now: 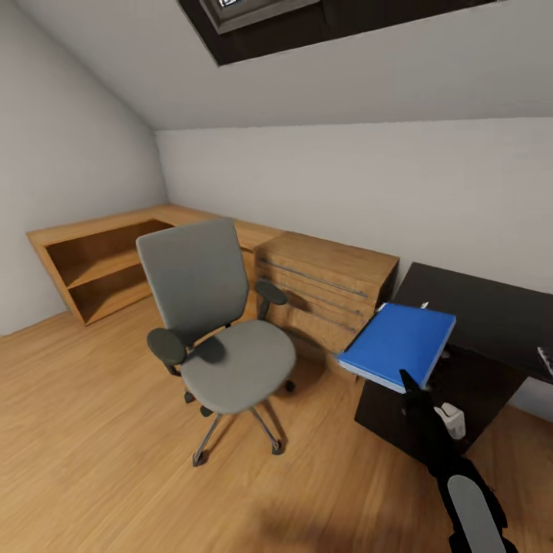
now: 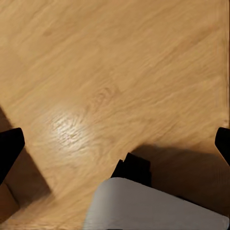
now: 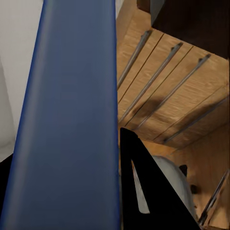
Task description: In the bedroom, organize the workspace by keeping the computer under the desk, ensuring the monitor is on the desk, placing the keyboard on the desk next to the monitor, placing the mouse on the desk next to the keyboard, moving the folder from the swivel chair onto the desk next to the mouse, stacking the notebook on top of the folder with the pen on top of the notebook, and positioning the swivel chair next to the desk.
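folder [image 1: 398, 342]: off the swivel chair [image 1: 219, 338], lifted level at the desk [image 1: 491, 315] corner, not set down | right pincer [image 1: 408, 382]: clamped on its near edge | left pincer: cannot tell, over floor | left: place folder, notebook, pen, park chair.

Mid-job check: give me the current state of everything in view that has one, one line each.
folder: closed, lifted off the chair, held in the air by the desk's end, tilted.
right tool: shut on the folder's near edge.
left tool: open, pointing at bare floor, holding nothing.
swivel chair: upright, seat bare, standing apart from the desk.
desk: folder not yet set on its top.
wooden dresser: drawers shut.
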You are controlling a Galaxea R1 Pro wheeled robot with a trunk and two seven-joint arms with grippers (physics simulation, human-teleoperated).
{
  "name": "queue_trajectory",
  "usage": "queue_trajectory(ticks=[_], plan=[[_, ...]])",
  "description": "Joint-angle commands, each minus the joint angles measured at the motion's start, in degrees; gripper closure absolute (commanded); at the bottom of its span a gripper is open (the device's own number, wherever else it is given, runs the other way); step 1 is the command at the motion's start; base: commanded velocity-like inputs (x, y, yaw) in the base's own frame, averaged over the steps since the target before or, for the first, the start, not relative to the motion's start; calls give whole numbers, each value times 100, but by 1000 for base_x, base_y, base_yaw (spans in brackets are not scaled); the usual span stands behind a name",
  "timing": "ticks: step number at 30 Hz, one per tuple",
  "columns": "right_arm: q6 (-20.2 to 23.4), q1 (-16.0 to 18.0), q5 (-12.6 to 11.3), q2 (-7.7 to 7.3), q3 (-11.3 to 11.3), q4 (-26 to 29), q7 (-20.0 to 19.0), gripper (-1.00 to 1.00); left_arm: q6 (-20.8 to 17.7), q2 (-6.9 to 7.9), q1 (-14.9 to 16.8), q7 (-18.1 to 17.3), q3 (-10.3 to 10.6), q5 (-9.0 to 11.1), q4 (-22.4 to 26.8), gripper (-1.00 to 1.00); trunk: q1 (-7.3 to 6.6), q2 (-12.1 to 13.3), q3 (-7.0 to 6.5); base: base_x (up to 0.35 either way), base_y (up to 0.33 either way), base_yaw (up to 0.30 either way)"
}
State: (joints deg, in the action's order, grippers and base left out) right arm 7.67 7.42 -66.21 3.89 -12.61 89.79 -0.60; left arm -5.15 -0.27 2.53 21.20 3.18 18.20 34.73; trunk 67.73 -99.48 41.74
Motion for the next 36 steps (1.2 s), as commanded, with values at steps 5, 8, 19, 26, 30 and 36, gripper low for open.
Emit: queue_trajectory(ticks=[5, 8, 19, 26, 30, 36], plan=[[42, 5, -43, -17, -78, 4, 10, 100, 5, 6, 196, -693, 35, 19, -513, -100, -111, 199, -85, 0, 0, -270], [42, 5, -41, -49, -125, 4, 8, 100, 12, 8, 241, -869, 35, 16, -659, -100, -177, 320, -139, 0, 0, -274], [39, 12, -24, -85, -187, 4, 52, 100, 919, -32, 256, -939, 118, 10, -910, -100, -419, 761, -337, 0, 0, -279], [35, 13, -26, -115, -343, -8, 91, 100, 1082, -36, 256, -942, 264, 8, -940, -100, -419, 761, -337, 0, 0, -296], [41, 13, -38, -136, -532, -10, 149, 100, 1434, -40, 256, -942, 288, 7, -943, -100, -419, 761, -337, 0, 0, -299], [41, 13, -42, -210, -578, -6, 238, 100, 1771, -40, 256, -940, 525, 11, -954, -100, -419, 761, -337, 46, -4, -300]])
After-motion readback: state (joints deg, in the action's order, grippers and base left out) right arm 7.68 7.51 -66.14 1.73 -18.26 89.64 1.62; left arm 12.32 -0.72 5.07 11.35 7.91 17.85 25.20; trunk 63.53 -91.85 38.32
